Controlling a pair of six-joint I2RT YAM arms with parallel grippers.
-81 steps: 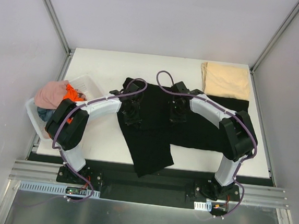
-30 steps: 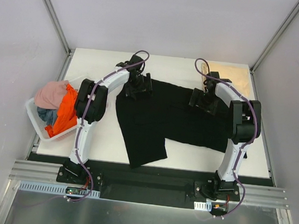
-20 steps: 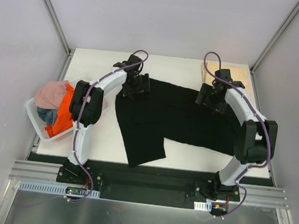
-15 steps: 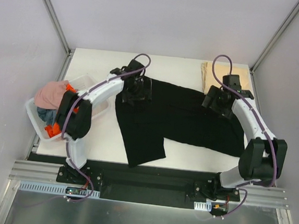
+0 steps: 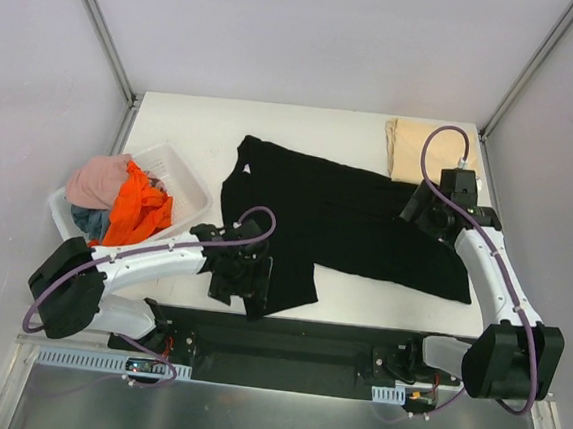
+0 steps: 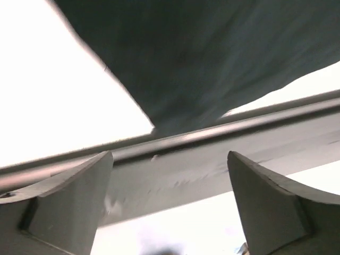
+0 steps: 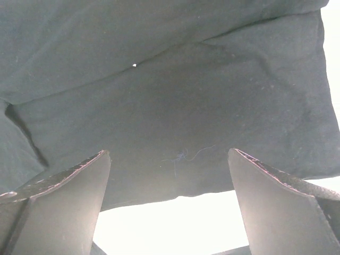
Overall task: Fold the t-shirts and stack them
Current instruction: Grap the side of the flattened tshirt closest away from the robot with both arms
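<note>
**Black t-shirt spread for folding, one open gripper at each end**

1. Table. White top; it carries every item below.
2. Black t-shirt. It lies flat, folded in half lengthwise, at mid-table. The long axis runs left to right, slanting slightly toward the near edge at its right end. One flap reaches down from the left part to the near edge of the table, and in the left wrist view its corner sits against the edge rail.
3. Basket. White plastic, at the left edge of the table, close beside the black cloth.
4. Tan t-shirt. Folded, at the far right corner, just beyond the black one's right end. Probably the start of the stack.
5. Basket contents, all crumpled and not yet folded: pink t-shirt, orange t-shirt, grey-blue t-shirt.
6. Left gripper. Fingers are spread wide with nothing between them. It is low over the near flap, and the cloth lies ahead of it and away from the arm bases. This is the nearer arm for that flap.
7. Right gripper. Fingers are spread wide and hold nothing. It hangs over the right end of the black cloth, with the cloth's edge and bare table below it in the wrist view. This is the nearer arm for that end.

Judgement: with one gripper at each end, the next fold probably starts with a pinch on these two parts.
</note>
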